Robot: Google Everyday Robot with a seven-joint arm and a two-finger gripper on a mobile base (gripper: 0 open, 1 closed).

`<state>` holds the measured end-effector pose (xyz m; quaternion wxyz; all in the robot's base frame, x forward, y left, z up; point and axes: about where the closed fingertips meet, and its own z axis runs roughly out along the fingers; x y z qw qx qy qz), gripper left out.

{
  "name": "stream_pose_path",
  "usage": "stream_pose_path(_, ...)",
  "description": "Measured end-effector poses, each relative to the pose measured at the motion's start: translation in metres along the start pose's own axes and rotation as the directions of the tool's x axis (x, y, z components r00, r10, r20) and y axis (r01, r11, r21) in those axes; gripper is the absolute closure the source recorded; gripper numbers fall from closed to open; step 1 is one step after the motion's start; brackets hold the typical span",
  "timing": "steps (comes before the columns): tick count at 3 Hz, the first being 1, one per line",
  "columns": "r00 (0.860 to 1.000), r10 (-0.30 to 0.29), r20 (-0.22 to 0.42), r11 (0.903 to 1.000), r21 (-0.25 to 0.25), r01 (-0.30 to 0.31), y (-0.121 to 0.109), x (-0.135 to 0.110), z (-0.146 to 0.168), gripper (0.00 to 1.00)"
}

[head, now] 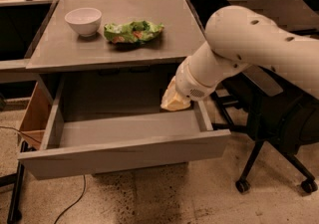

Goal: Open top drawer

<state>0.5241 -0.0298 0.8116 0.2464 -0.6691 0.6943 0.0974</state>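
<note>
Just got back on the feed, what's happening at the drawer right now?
The top drawer stands pulled well out from under the grey table, its grey box interior exposed. The robot's gripper hangs over the drawer's right front part, close to the right side wall; contact cannot be told. On the tabletop a white bowl and a green snack bag sit side by side, untouched. The opening looks essentially done.

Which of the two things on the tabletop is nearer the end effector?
The crumpled green bag, lying right of the white bowl. The end effector hangs over the right front part of the open top drawer.
</note>
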Motion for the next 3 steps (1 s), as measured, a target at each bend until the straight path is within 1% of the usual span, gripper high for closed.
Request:
stream_pose_path(1, 0.998, 0.054, 0.023, 0.9973, 0.049, -0.055, -0.007, -0.002, -0.017, 1.00)
stream_pose_path(2, 0.992, 0.118, 0.048, 0.9889, 0.085, -0.122, -0.013, -0.001, -0.031, 1.00)
stream_pose_path(3, 0.992, 0.118, 0.048, 0.9889, 0.085, -0.122, -0.013, -0.001, -0.031, 1.00)
